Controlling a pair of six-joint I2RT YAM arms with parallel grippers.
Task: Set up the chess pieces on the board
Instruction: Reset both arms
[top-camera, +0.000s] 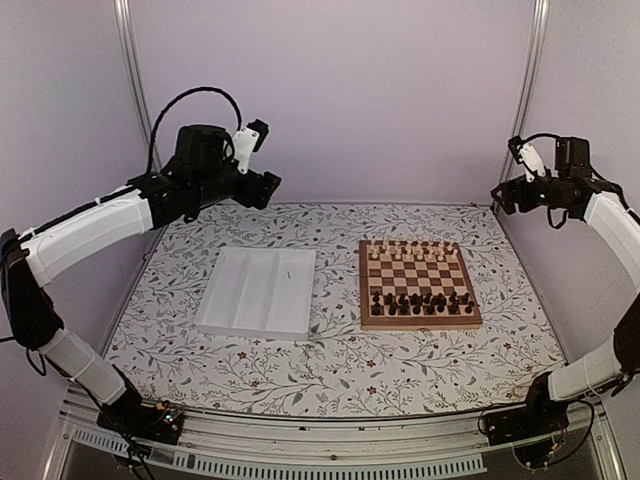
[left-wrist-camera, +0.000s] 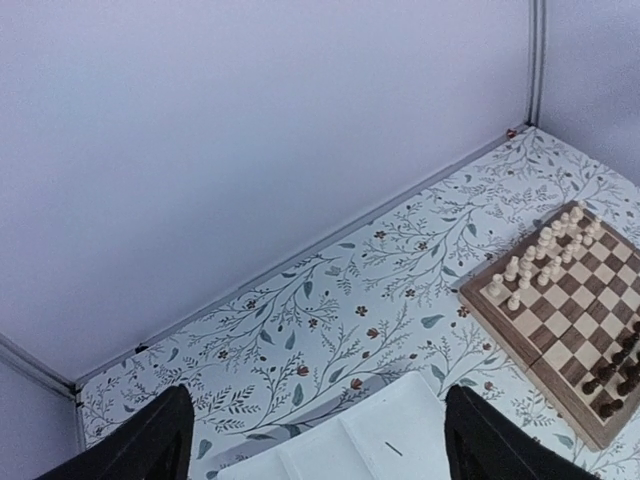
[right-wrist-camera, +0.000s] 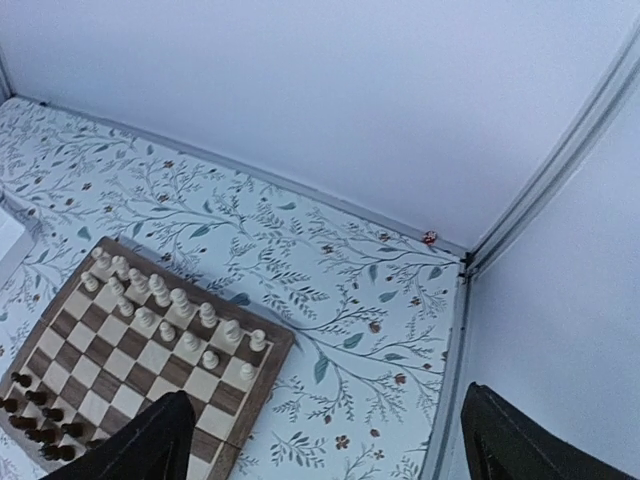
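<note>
Left fingers (left-wrist-camera: 150, 450) and right fingers (right-wrist-camera: 140, 448) gape, empty. Only the top view shows the whole tray (top-camera: 258, 292), at 9 o'clock from the board (top-camera: 419, 272).

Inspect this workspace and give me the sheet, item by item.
Surface: floral cloth covers the table.
Job's things: board right of centre; dark pieces stand in its two near rows.
Clutter: white tray left of the board, apart from it; light pieces in the two far rows.
Grippers: left gripper and right gripper both open, raised, holding nothing.
Cables: black cable loops above the left arm.
Surroundings: plain walls, metal posts.
</note>
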